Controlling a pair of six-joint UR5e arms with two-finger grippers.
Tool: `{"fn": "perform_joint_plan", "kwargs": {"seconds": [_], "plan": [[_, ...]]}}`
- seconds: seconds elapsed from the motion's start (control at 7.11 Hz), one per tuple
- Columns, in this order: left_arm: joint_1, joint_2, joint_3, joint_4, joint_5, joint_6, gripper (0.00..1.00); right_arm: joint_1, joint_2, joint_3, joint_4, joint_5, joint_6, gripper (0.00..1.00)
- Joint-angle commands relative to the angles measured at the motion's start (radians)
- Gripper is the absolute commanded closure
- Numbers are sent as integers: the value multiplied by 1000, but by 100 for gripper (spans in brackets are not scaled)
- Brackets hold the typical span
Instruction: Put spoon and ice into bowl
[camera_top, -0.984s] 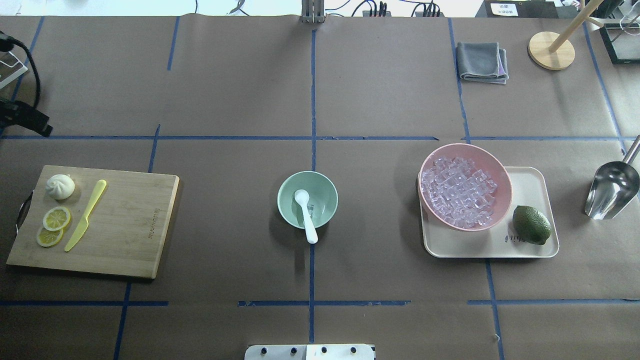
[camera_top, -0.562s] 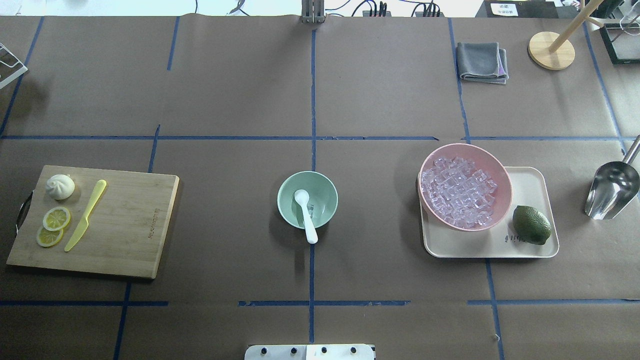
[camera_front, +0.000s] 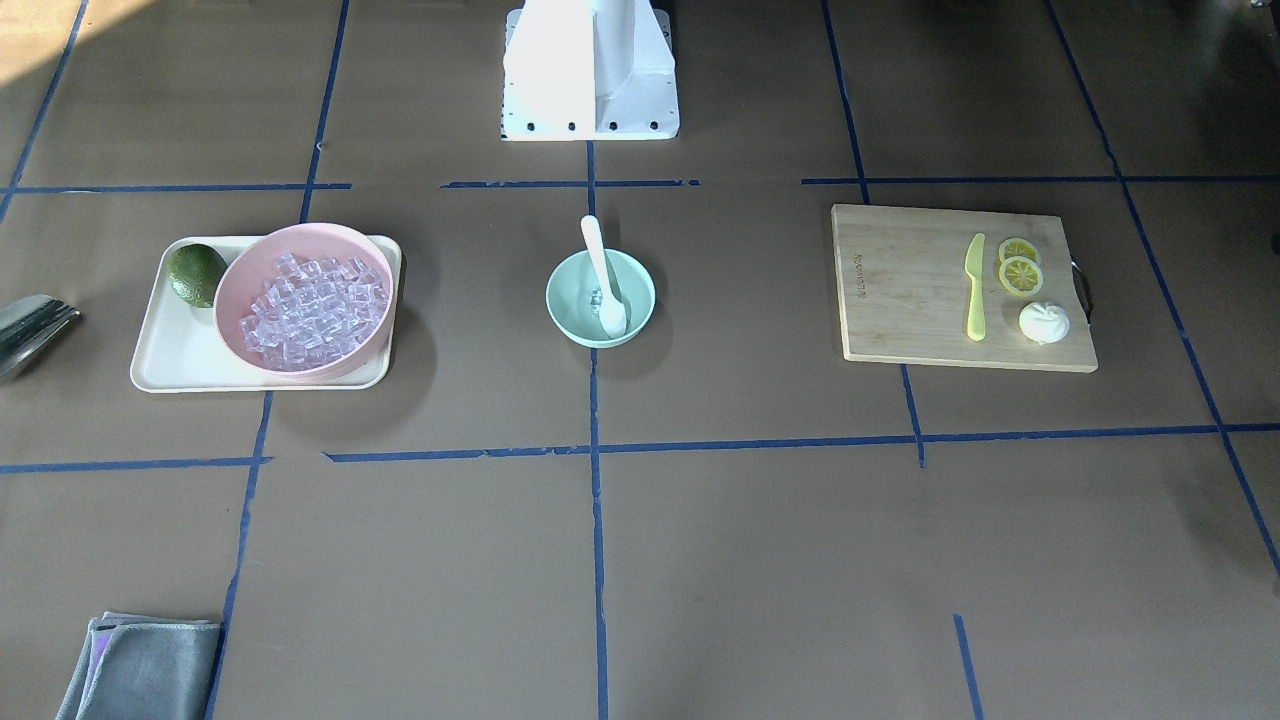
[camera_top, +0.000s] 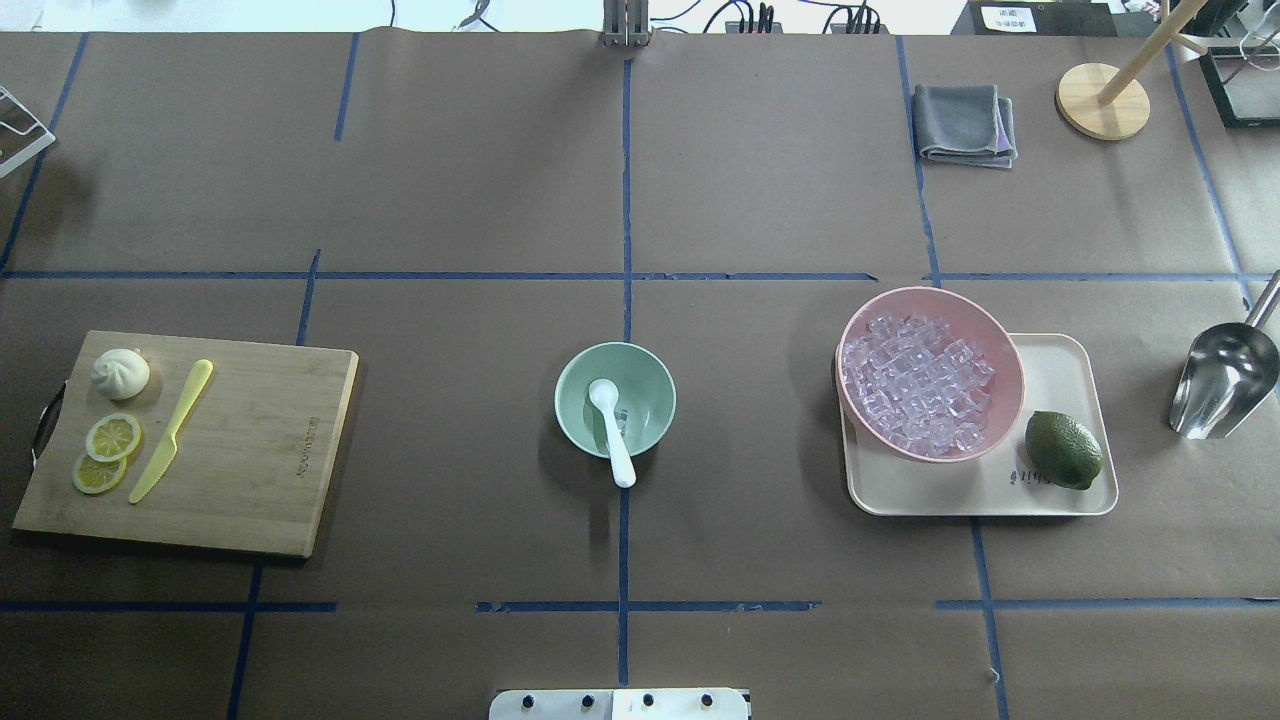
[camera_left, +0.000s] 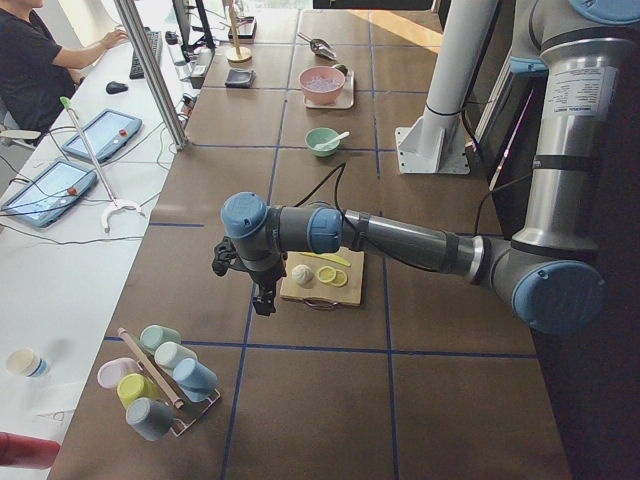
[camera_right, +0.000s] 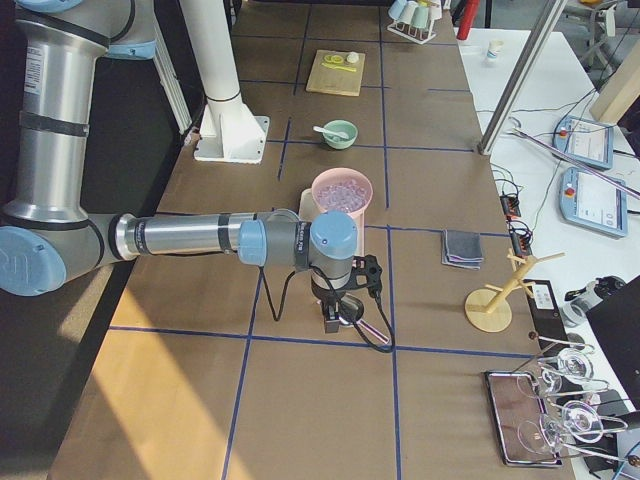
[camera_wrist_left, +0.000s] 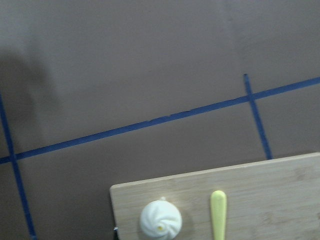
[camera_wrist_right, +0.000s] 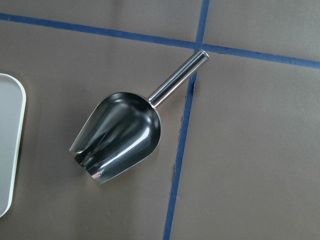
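So: spoon (camera_top: 612, 432) is small, white plastic, with a flat handle and an oval scoop. The scoop end sits down inside the bowl (camera_top: 652, 385). The handle leans on the rim on the robot's side and sticks out past it. The bowl is small, round, mint-green and matte, and it stands on the centre tape line of the table (camera_top: 450, 200).

At least one clear cube (camera_top: 621, 418) lies in the bowl against the spoon's neck; count not readable. The bulk of the ice (camera_top: 915, 395) is glassy cubes heaped in the pink bowl (camera_top: 1008, 345), well apart on the robot's right. That bowl stands on a cream tray (camera_top: 1065, 365) with an avocado (camera_top: 1063, 450) beside it.

A metal scoop (camera_top: 1225, 380) lies further right, off the tray, mouth toward the robot.

On the left, a cutting board (camera_top: 250, 450) carries a yellow-green knife (camera_top: 172, 430), lemon slices (camera_top: 112, 437) and a white bun (camera_top: 120, 373).

The left gripper (camera_left: 266, 304) hangs over the table just beside the board's bun end. It shows only in the side view, its fingers wide open. The right gripper (camera_right: 332, 322) hangs above the scoop; it is wide open too.
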Motion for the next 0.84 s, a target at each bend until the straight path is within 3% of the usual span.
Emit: {"fn": "perform_joint_plan", "kwargs": {"seconds": [0.0,0.28,0.7], "plan": [[-26,21,1,4,18,14,0,-1,14,2,-17,-1,0,0],[-43,77,-20,-10,10,22,0,3,0,11,-12,9,5,0],[-40,80,-23,-8,20,14,0,2,6,5,-6,16,15,0]]}}
